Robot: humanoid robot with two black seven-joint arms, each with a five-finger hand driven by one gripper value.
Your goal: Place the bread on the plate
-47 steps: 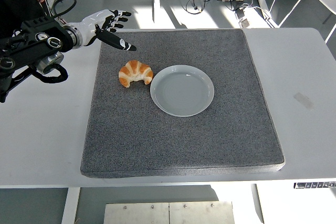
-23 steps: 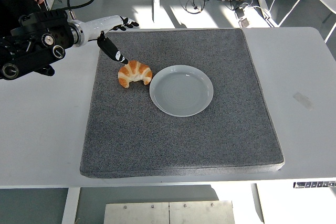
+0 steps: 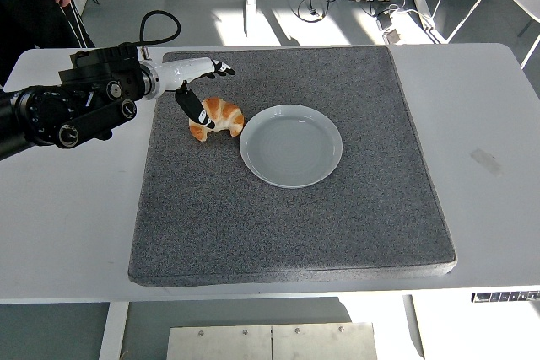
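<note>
The left robot hand (image 3: 201, 88), fingers spread, reaches the croissant (image 3: 218, 115) left of the plate (image 3: 291, 145); it should close evenly around the middle.

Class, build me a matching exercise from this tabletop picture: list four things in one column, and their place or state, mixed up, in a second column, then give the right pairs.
Things
1. croissant
2. plate
3. grey mat
4. left robot hand

Place or state
A. covers the middle of the white table
B. empty, right of the pastry
C. reaching over the pastry, thumb down at it
D. lies on the mat, left of the dish

Pairs: 1-D, 2-B, 3-A, 4-C
</note>
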